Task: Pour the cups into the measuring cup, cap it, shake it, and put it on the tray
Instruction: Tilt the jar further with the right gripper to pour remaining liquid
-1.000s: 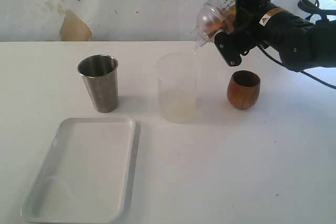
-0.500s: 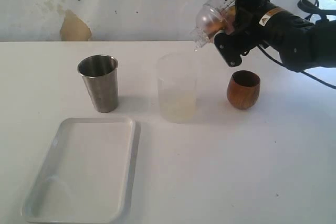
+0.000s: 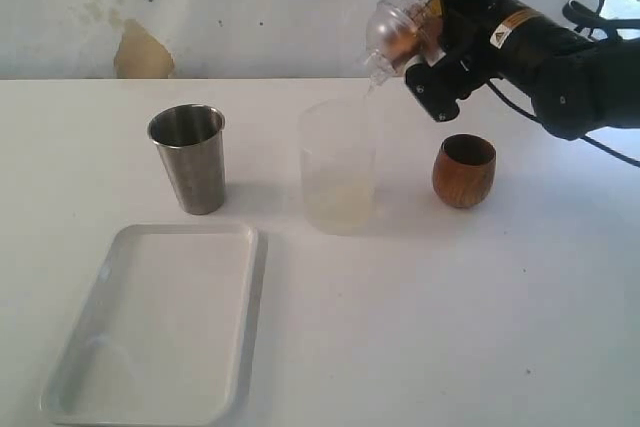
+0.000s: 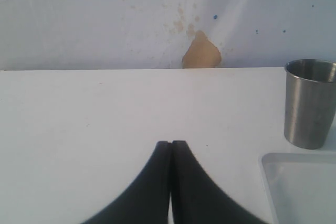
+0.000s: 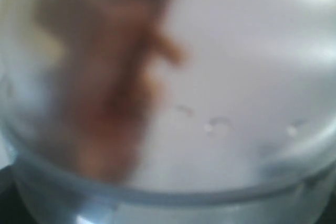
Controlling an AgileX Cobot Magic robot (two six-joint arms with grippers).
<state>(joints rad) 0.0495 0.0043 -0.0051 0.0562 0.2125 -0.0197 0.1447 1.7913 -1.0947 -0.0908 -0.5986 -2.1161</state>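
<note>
While the exterior view takes in part of the white table [image 3: 450,327], only it shows the right gripper [image 3: 412,42] clamped on the clear domed vessel [image 3: 388,32], held tilted in the air just above the right side of the measuring cup [image 3: 338,167]; whether vessel and rim touch cannot be told. The right wrist view is filled by that vessel [image 5: 210,77], blurred, with a few droplets [image 5: 218,127] clinging to it and a brown smear behind it that cannot be made out.

The left wrist view alone shows the left gripper [image 4: 171,153], its dark jaws pressed together on nothing, well above the table, with the steel tumbler [image 4: 310,103] and a corner of the tray [image 4: 268,157] off to one side and a tan patch [image 4: 201,51] on the wall beyond.

The measuring cup stands upright at mid-table, with a pale layer in its lower part. The steel tumbler [image 3: 190,157] stands well to its left, just behind the tray [image 3: 255,297]; the wooden cup [image 3: 464,171] stands near its right. What either cup contains cannot be told.

A yellow warning sticker [image 3: 497,35] sits on the right arm; its print is too small to read.
</note>
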